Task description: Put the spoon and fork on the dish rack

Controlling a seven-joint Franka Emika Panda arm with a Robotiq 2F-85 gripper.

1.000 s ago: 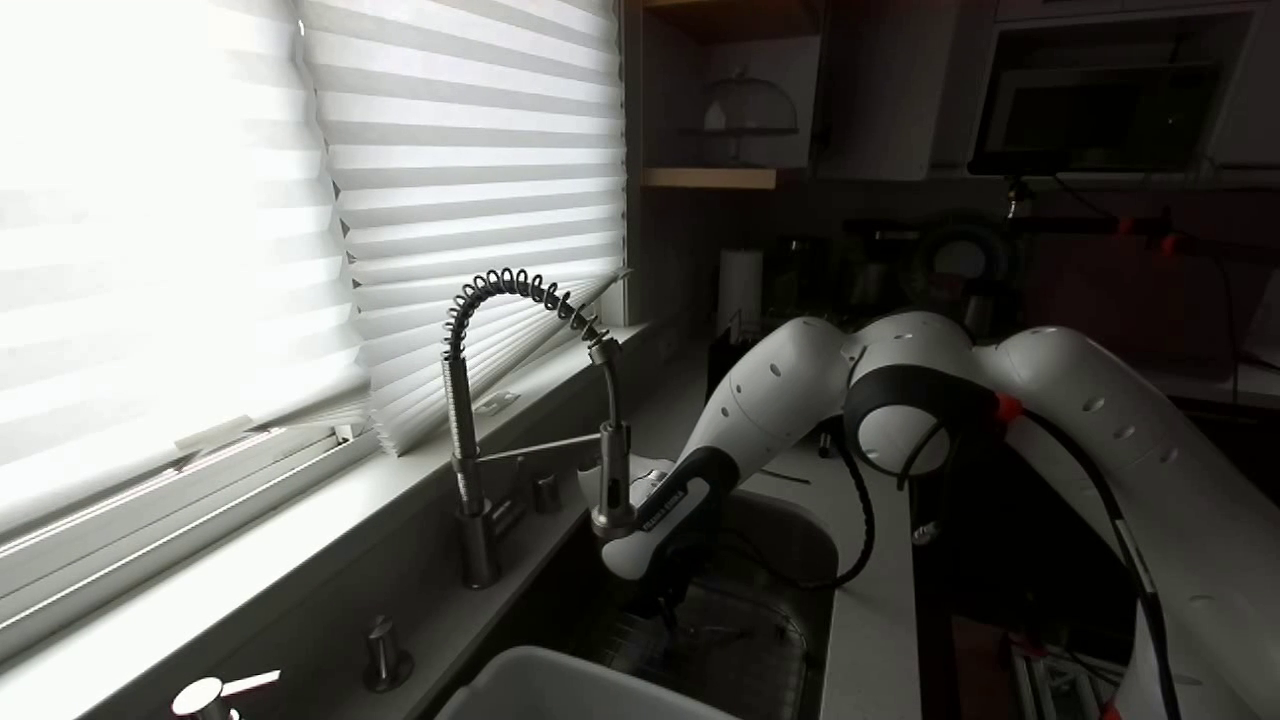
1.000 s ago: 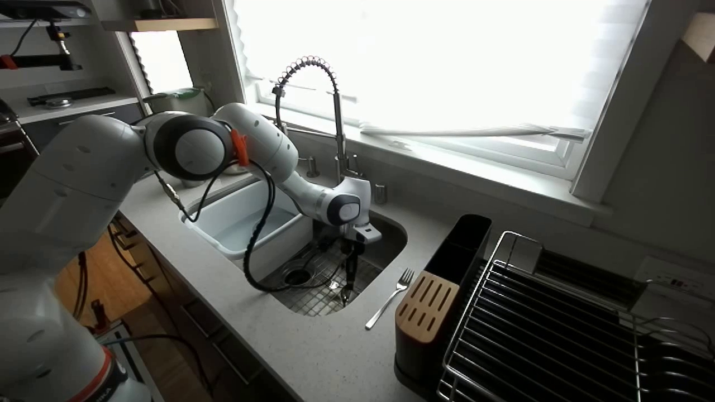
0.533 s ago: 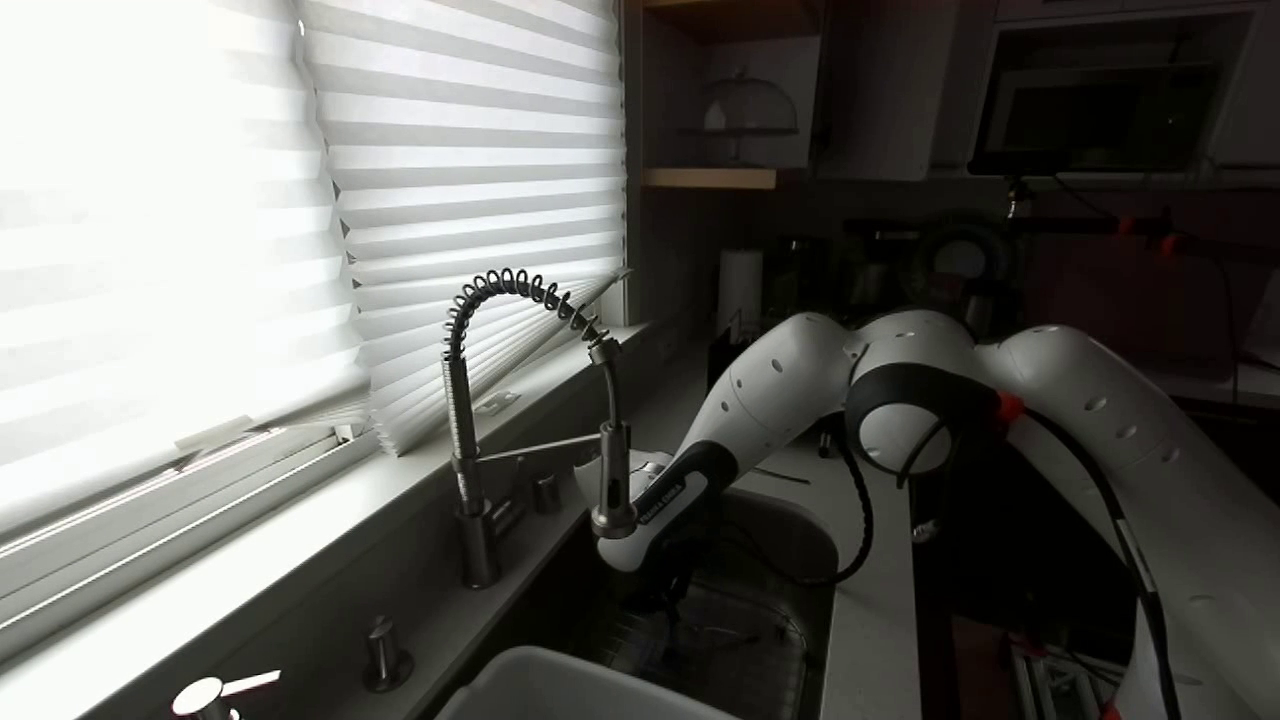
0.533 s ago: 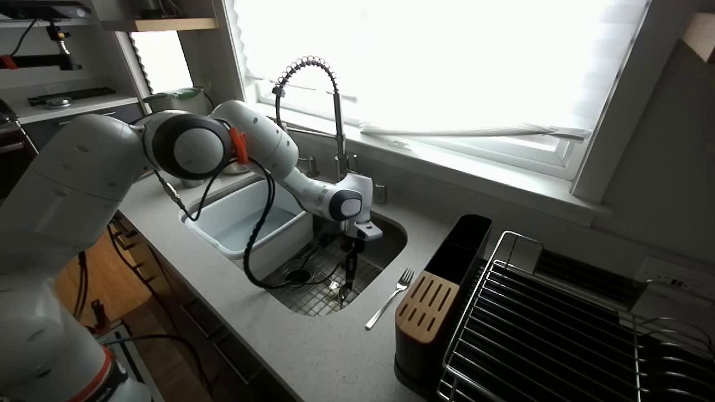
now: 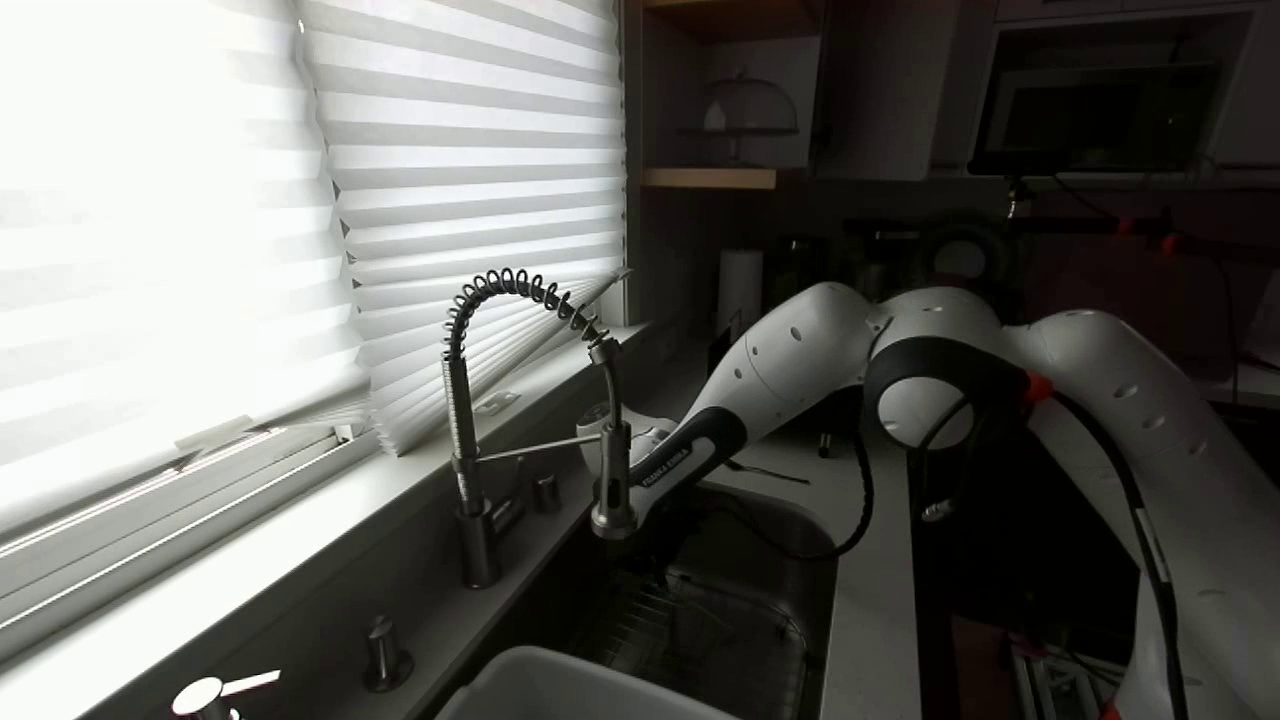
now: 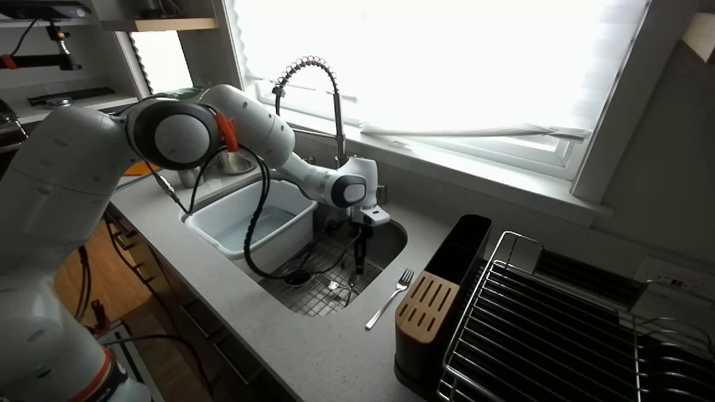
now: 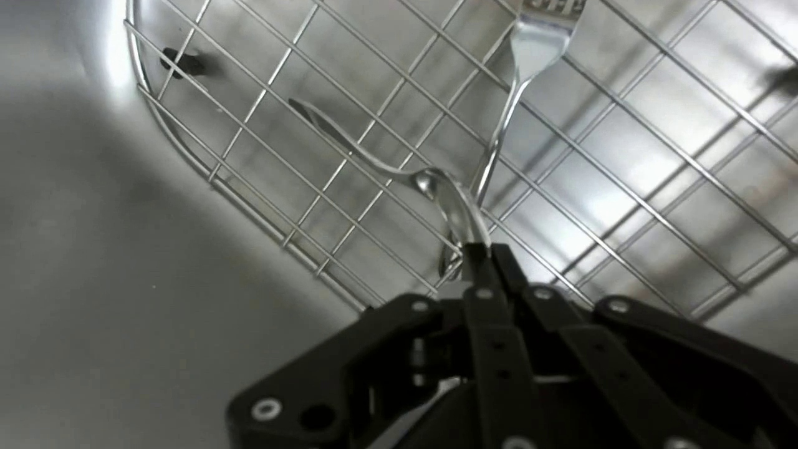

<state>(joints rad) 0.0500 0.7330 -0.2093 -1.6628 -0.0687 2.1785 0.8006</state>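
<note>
My gripper [image 7: 489, 249] is shut on the bowl end of a metal spoon [image 7: 458, 202], whose curved handle points away to the upper left in the wrist view. The gripper [image 6: 359, 272] is over the sink's wire grid. A fork [image 7: 539, 47] lies on the grid below the spoon; it is small in an exterior view [image 6: 333, 285]. Another fork [image 6: 400, 286] lies on the counter beside the sink. The black dish rack [image 6: 558, 335] with chrome wires stands on the counter at the right. A black utensil holder with a slotted wooden top [image 6: 427, 304] stands at its near side.
A white tub [image 6: 279, 245] with water fills one side of the sink. A tall spring faucet [image 6: 339, 123] rises behind the arm, and its spray head [image 5: 613, 490] overlaps the wrist in an exterior view. The sink wall [image 7: 206, 299] is close to the gripper.
The arm has risen. My gripper has lifted up from the sink grid and shifted slightly toward the dish rack side. The fork on the counter and the dish rack have stayed put.
</note>
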